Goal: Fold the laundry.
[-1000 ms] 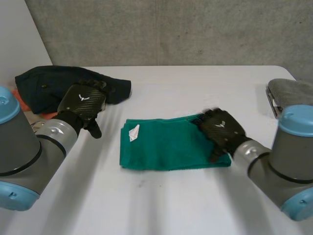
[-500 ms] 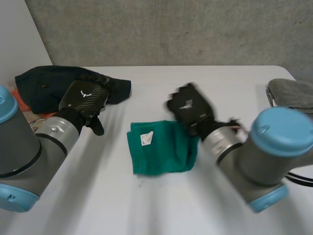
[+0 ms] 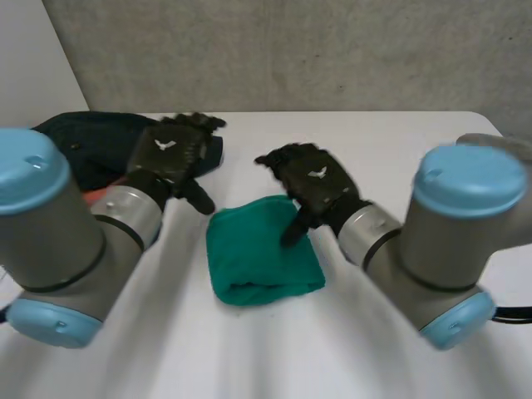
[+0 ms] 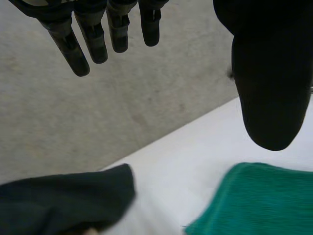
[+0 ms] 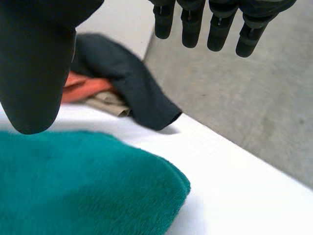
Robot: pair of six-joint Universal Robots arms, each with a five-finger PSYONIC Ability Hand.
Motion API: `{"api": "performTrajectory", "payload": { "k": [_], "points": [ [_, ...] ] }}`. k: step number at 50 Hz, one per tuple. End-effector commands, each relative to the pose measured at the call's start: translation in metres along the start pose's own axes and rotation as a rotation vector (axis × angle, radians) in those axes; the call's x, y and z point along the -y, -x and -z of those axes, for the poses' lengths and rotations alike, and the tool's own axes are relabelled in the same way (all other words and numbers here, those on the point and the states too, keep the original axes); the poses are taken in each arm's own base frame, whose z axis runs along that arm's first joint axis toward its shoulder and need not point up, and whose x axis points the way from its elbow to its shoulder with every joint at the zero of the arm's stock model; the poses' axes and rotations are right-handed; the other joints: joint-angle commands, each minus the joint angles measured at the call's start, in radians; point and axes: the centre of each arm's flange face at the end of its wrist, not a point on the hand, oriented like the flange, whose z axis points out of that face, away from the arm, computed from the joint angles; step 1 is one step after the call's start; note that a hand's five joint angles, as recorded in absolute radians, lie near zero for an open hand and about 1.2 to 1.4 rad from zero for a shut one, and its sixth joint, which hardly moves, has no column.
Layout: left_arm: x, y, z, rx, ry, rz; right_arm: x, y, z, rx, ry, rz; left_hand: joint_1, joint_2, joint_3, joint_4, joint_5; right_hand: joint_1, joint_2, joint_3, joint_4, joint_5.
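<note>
Head view: the green towel [image 3: 262, 249] lies folded small mid-counter [image 3: 374, 141], the right hand [image 3: 318, 179] over its far edge. The dark garment pile [image 3: 66, 141] beside the left hand [image 3: 166, 154] looks unfolded. Left wrist view: fingers spread, empty. Right wrist view: fingers straight, holding nothing.

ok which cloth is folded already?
The green towel, a compact pad mid-table below the thumb of the right hand. The dark garment beside the left hand lies in a loose heap.
</note>
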Motion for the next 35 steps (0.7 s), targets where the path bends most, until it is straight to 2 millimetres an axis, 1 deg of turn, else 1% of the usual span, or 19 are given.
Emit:
{"api": "performTrajectory", "payload": {
  "k": [1, 2, 3, 7, 8, 9, 13, 18, 19, 20, 23, 24, 25, 28, 29, 31, 32, 33, 35],
  "points": [
    [-0.044, -0.046, 0.002, -0.082, 0.121, -0.015, -0.016, -0.016, -0.011, 0.006, 0.142, -0.137, 0.03, 0.009, 0.007, 0.016, -0.004, -0.049, -0.036, -0.035, -0.037, -0.047],
    [-0.05, -0.048, 0.001, -0.078, 0.139, -0.019, -0.025, -0.016, -0.017, 0.009, 0.177, -0.146, 0.03, 0.009, 0.007, 0.016, -0.004, -0.049, -0.036, -0.035, -0.037, -0.047],
    [-0.062, -0.05, 0.001, -0.056, 0.177, -0.029, -0.029, -0.017, -0.02, 0.01, 0.192, -0.147, 0.03, 0.009, 0.007, 0.016, -0.004, -0.049, -0.036, -0.035, -0.037, -0.047],
    [-0.089, -0.045, 0.002, 0.02, 0.286, -0.065, -0.051, -0.018, -0.03, 0.021, 0.265, -0.154, 0.03, 0.009, 0.007, 0.016, -0.004, -0.049, -0.036, -0.035, -0.037, -0.047],
    [-0.091, -0.044, 0.003, 0.027, 0.302, -0.071, -0.056, -0.018, -0.032, 0.022, 0.281, -0.152, 0.03, 0.009, 0.007, 0.016, -0.004, -0.049, -0.036, -0.035, -0.037, -0.047],
    [-0.094, -0.044, 0.003, 0.032, 0.314, -0.077, -0.066, -0.018, -0.035, 0.026, 0.312, -0.138, 0.03, 0.009, 0.007, 0.016, -0.004, -0.049, -0.036, -0.035, -0.037, -0.047],
    [-0.104, -0.039, 0.007, 0.036, 0.373, -0.113, -0.081, -0.02, -0.039, 0.026, 0.353, -0.049, 0.027, 0.006, 0.004, 0.013, -0.007, -0.049, -0.036, -0.035, -0.037, -0.047],
    [-0.115, -0.027, 0.006, 0.048, 0.425, -0.184, -0.081, -0.024, -0.038, -0.001, 0.362, 0.068, 0.03, 0.009, 0.007, 0.016, -0.004, -0.049, -0.036, -0.035, -0.037, -0.047],
    [-0.115, -0.026, 0.007, 0.048, 0.428, -0.189, -0.079, -0.024, -0.038, -0.006, 0.359, 0.08, 0.03, 0.009, 0.007, 0.016, -0.004, -0.049, -0.036, -0.035, -0.037, -0.047],
    [-0.114, -0.025, 0.007, 0.048, 0.428, -0.194, -0.072, -0.025, -0.036, -0.017, 0.347, 0.1, 0.03, 0.009, 0.007, 0.016, -0.004, -0.049, -0.036, -0.035, -0.037, -0.047],
    [-0.105, -0.023, 0.003, 0.037, 0.399, -0.196, -0.057, -0.023, -0.031, -0.027, 0.313, 0.135, 0.03, 0.009, 0.007, 0.016, -0.004, -0.049, -0.036, -0.035, -0.037, -0.047],
    [-0.099, -0.022, 0.002, 0.033, 0.38, -0.193, -0.044, -0.025, -0.028, -0.046, 0.275, 0.148, 0.027, 0.006, 0.004, 0.013, -0.007, -0.049, -0.036, -0.035, -0.037, -0.047],
    [-0.083, -0.022, -0.001, 0.016, 0.329, -0.184, -0.042, -0.025, -0.027, -0.051, 0.267, 0.151, 0.024, 0.003, 0.001, 0.01, -0.01, -0.049, -0.036, -0.035, -0.037, -0.047],
    [-0.063, -0.023, -0.006, -0.017, 0.262, -0.17, -0.029, -0.021, -0.023, -0.069, 0.193, 0.183, 0.018, -0.003, -0.005, 0.004, -0.016, -0.049, -0.036, -0.035, -0.037, -0.047],
    [-0.049, -0.025, -0.008, -0.041, 0.217, -0.162, -0.029, -0.02, -0.022, -0.074, 0.182, 0.192, 0.015, -0.006, -0.008, 0.001, -0.019, -0.049, -0.036, -0.035, -0.037, -0.047],
    [-0.037, -0.024, -0.012, -0.057, 0.175, -0.157, -0.029, -0.017, -0.017, -0.08, 0.158, 0.211, 0.012, -0.009, -0.011, -0.002, -0.022, -0.049, -0.036, -0.035, -0.037, -0.047],
    [-0.031, -0.024, -0.014, -0.065, 0.155, -0.154, -0.027, -0.013, -0.009, -0.082, 0.14, 0.236, 0.009, -0.012, -0.014, -0.005, -0.025, -0.049, -0.036, -0.035, -0.037, -0.047],
    [-0.017, -0.024, -0.017, -0.082, 0.109, -0.151, -0.026, -0.01, -0.004, -0.079, 0.13, 0.251, 0.012, -0.009, -0.011, -0.002, -0.022, -0.049, -0.036, -0.035, -0.037, -0.047],
    [-0.003, -0.022, -0.021, -0.099, 0.067, -0.149, -0.029, -0.002, 0.006, -0.056, 0.127, 0.284, 0.009, -0.012, -0.014, -0.005, -0.025, -0.049, -0.036, -0.035, -0.037, -0.047]
  ]
}}
